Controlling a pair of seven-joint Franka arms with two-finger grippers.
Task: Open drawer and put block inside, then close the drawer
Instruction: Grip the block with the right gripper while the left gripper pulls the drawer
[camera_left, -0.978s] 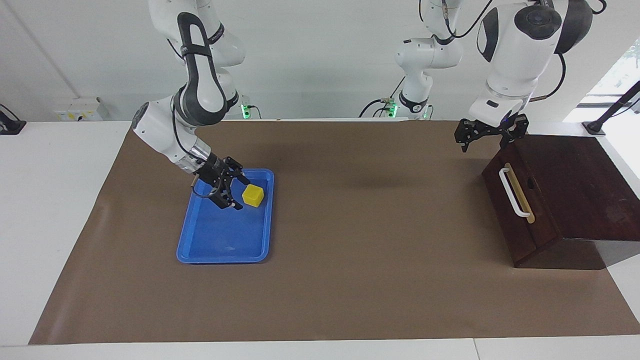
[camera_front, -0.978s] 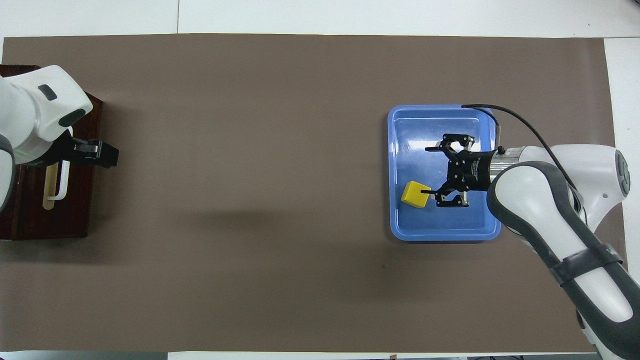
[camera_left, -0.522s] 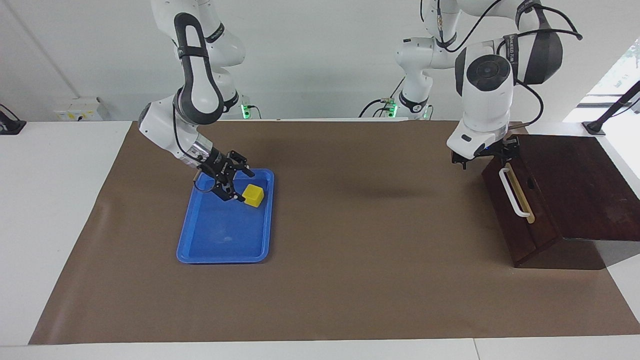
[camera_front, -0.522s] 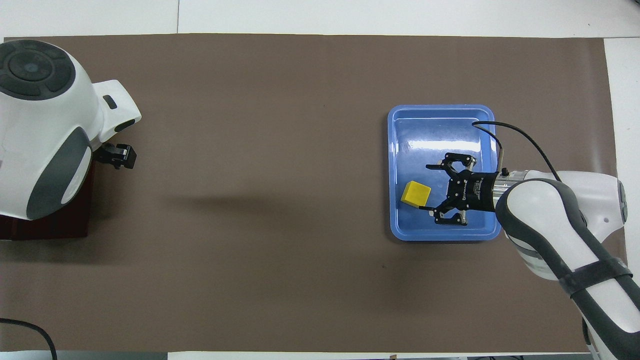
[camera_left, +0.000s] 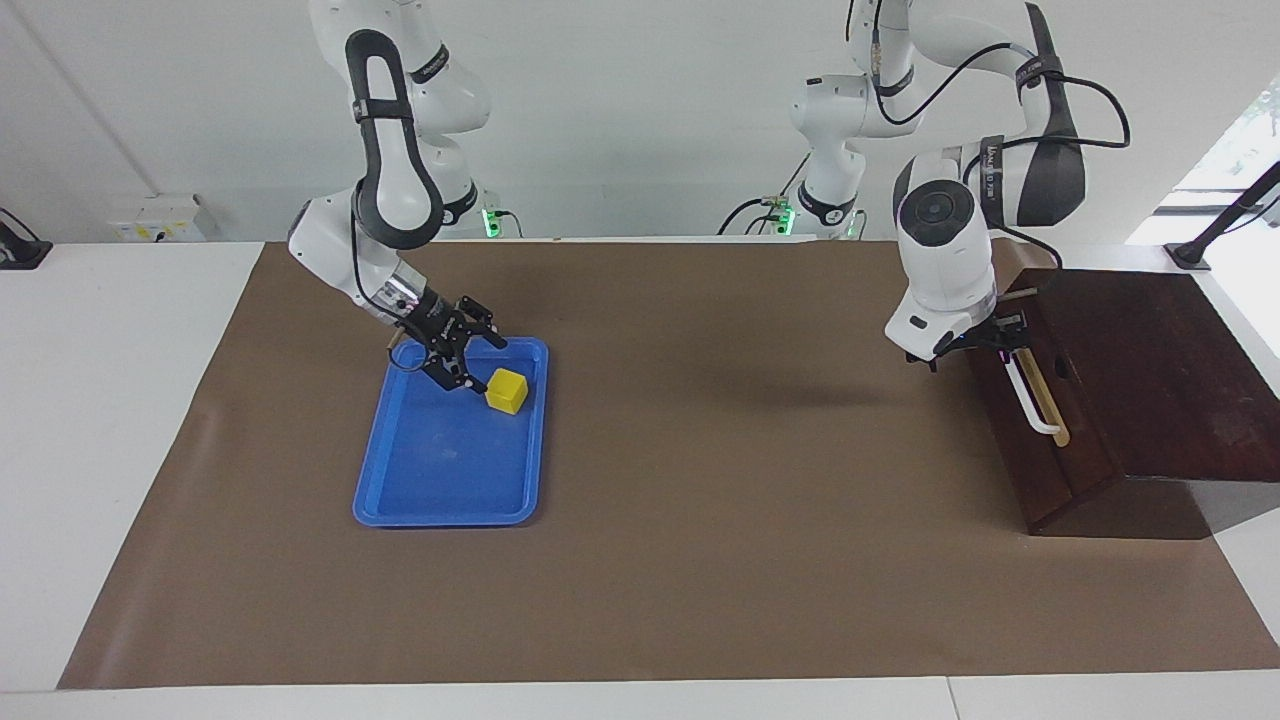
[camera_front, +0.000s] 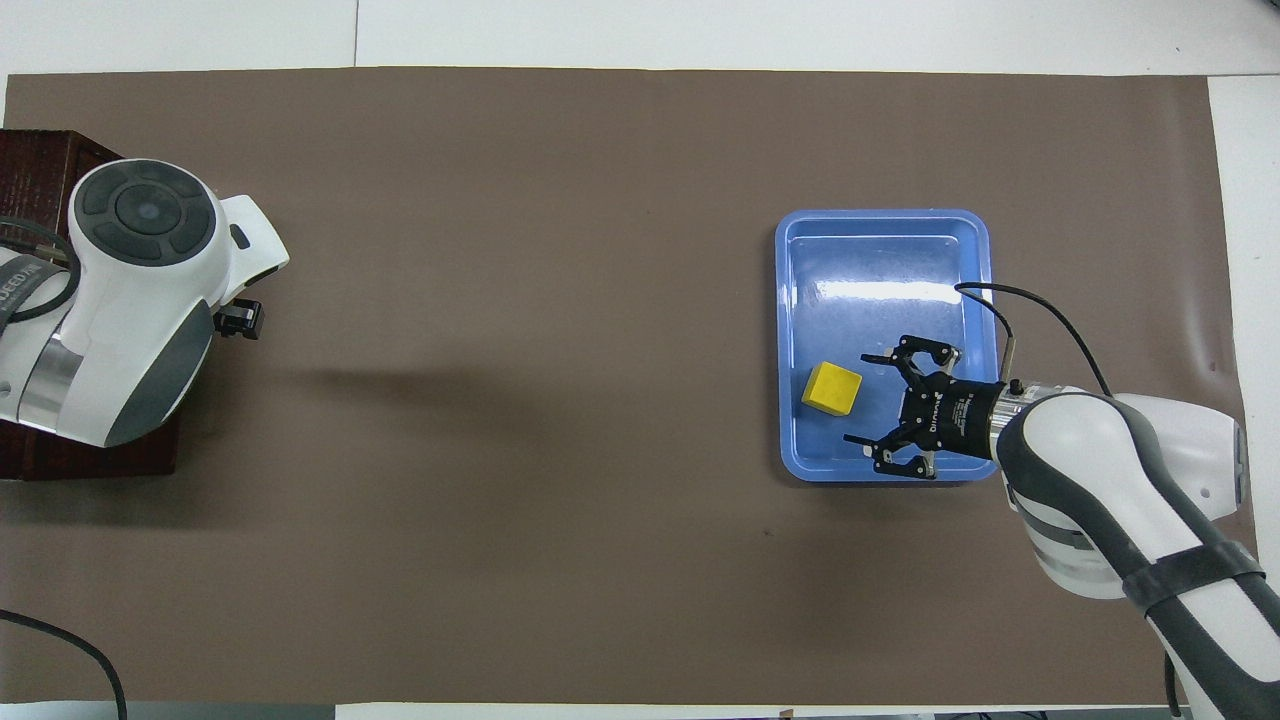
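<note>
The yellow block (camera_left: 507, 390) lies in the blue tray (camera_left: 400, 505), in the half nearer the robots. My right gripper (camera_left: 474, 364) is open, low over the tray, just beside the block toward the right arm's end, not touching it; the overhead view shows the block (camera_front: 831, 388) off the tips of the spread right gripper (camera_front: 858, 398). The dark drawer (camera_left: 1045, 450) is shut in its wooden box. My left gripper (camera_left: 985, 343) is at the robots' end of the white handle (camera_left: 1032, 402), mostly hidden by its wrist.
The wooden box (camera_left: 1150, 370) stands at the left arm's end of the brown mat (camera_left: 750, 550). In the overhead view the left arm's wrist (camera_front: 140, 290) covers most of the box (camera_front: 40, 160), and the right gripper covers part of the tray (camera_front: 880, 218).
The right gripper has moved along the tray toward the robots, bringing its open fingers level with the block. The left arm has turned its wrist and lowered its gripper to the handle.
</note>
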